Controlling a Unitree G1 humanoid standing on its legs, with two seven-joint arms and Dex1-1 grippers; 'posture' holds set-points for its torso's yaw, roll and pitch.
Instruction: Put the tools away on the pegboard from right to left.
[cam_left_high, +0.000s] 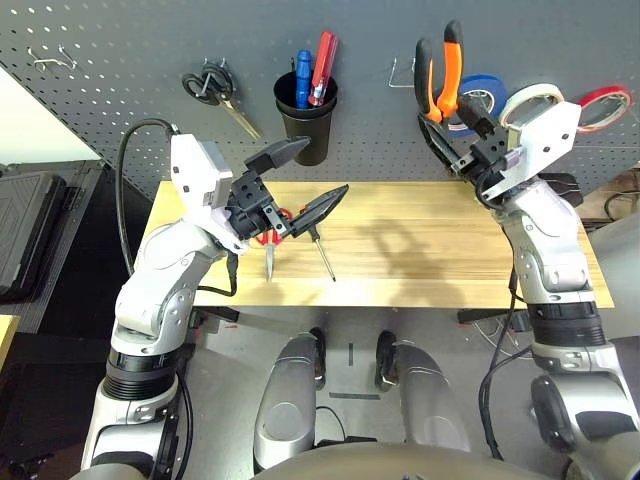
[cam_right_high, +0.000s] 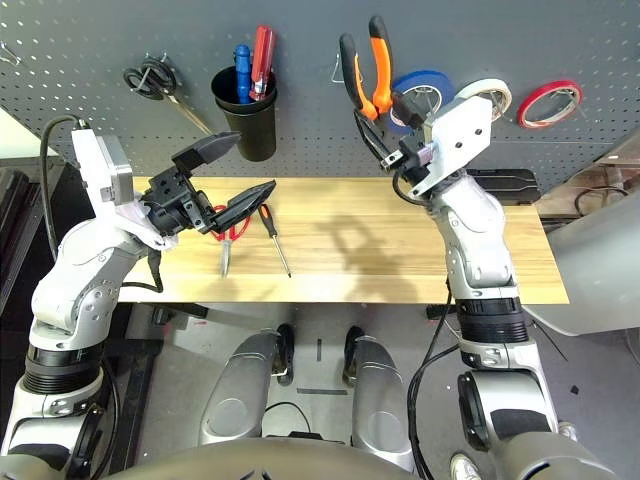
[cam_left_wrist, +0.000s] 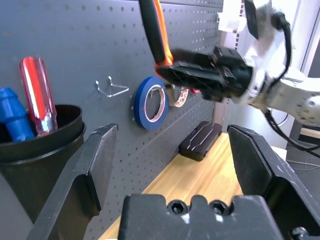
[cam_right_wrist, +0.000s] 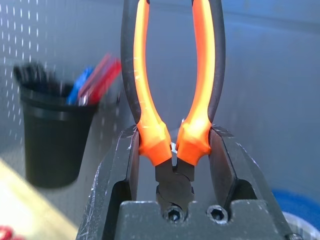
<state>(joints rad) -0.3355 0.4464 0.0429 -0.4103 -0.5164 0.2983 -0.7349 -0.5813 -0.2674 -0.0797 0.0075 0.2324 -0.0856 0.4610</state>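
- The red-handled scissors (cam_left_high: 268, 243) and the black-and-orange-handled screwdriver (cam_left_high: 322, 250) are seen lying side by side on the table (cam_left_high: 420, 250), near its left end; both are judged not yet put away.
- The left end effector (cam_left_high: 300, 180) is held high above those two tools, its fingers spread wide with nothing between them.
- The right end effector (cam_left_high: 462, 140) is raised close to the pegboard (cam_left_high: 120, 110), its fingers clamped on the orange-and-black-handled pliers (cam_left_high: 440, 75) just above the head, handles pointing up beside a bare metal hook (cam_left_high: 402, 75).
- The whitish tape roll (cam_left_high: 530, 100) is seen against the pegboard, between the blue tape roll (cam_left_high: 485, 92) and the red tape roll (cam_left_high: 605, 105), so the first tool is judged done.
- The pliers are judged mid-placement; two tools remain.
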